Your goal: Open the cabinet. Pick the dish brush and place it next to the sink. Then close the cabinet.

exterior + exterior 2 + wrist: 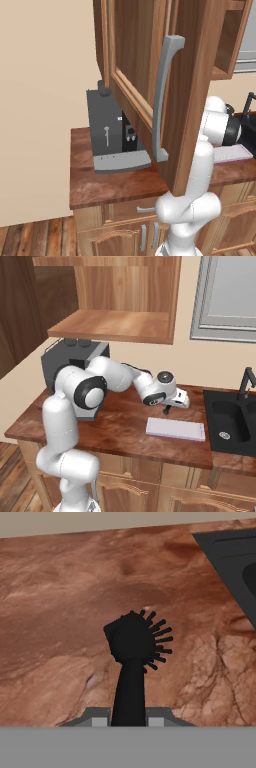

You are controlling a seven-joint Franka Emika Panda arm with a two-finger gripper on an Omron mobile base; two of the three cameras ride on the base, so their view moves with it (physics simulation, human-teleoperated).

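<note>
At inspection the cabinet point(165, 95) stood open: in the left base view its raised-panel door filled the upper centre of the frame, swung out toward the camera with the long grey bar handle point(162, 97) facing the viewer, and in the right base view the bare shelf point(112, 323) showed at upper centre with nothing on it. The first step was therefore judged complete. The dish brush point(135, 644) was out of the cabinet and in the tool's keeping; in the hand view its black handle rose from between the fingertips at bottom centre, with the bristled head at mid-frame above bare brown countertop point(60, 612). The gripper point(168, 408) was pinching the brush handle, jaws drawn in narrow around it. In the right base view the gripper sat at centre right, low over the countertop, just above and left of a pale flat mat point(176, 429), with the sink point(232, 423) further toward the right edge. A corner of the dark basin also showed at the upper right of the hand view. Whether the brush head touched the wood could not be told. The placing was judged under way but unfinished: release beside the sink remained, and closing the cabinet after it. A grey coffee machine point(112, 135) stood at centre left, untouched.
</note>
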